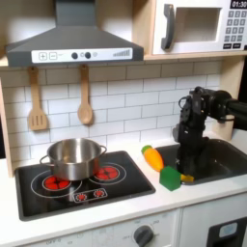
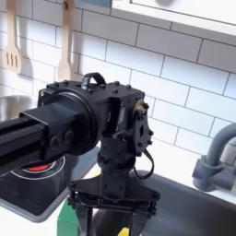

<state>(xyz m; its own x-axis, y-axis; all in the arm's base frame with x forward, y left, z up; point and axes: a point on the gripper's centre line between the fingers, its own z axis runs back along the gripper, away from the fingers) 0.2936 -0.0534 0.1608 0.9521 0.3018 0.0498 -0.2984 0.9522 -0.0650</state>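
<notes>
**Reader:** Carrot first, please: where is it and which way does it lie?

**Me:** Carrot (image 1: 152, 157), a toy one, lies flat on the white counter (image 1: 116, 217) between the black stovetop (image 1: 72, 185) and the sink (image 1: 227, 159). Its long axis runs on a slant in the first exterior view: the green end points up and toward the first exterior view's left, and the orange end (image 1: 170, 178) points down and toward the first exterior view's right, nearest the front edge of the counter.

**Reader:** And your pincer?

**Me:** My gripper (image 1: 186, 172) hangs near the carrot's orange end, at the sink's rim, with my black arm (image 1: 198, 116) rising above it. In the second exterior view my gripper (image 2: 112, 205) is seen low down, its fingers (image 2: 83, 214) reaching below the bottom edge, but I can tell that they are spread, and the first exterior view shows them clear of the carrot.

**Reader:** Any writing to read?

**Me:** The microwave's display reads 01:30. The microwave (image 1: 198, 26) has a keypad, too small to read.

**Reader:** What else is near?

**Me:** A silver pot (image 1: 73, 157) stands on the stovetop; a wooden spatula (image 1: 37, 101) and a wooden spoon (image 1: 85, 96) hang on the tiled wall
</notes>
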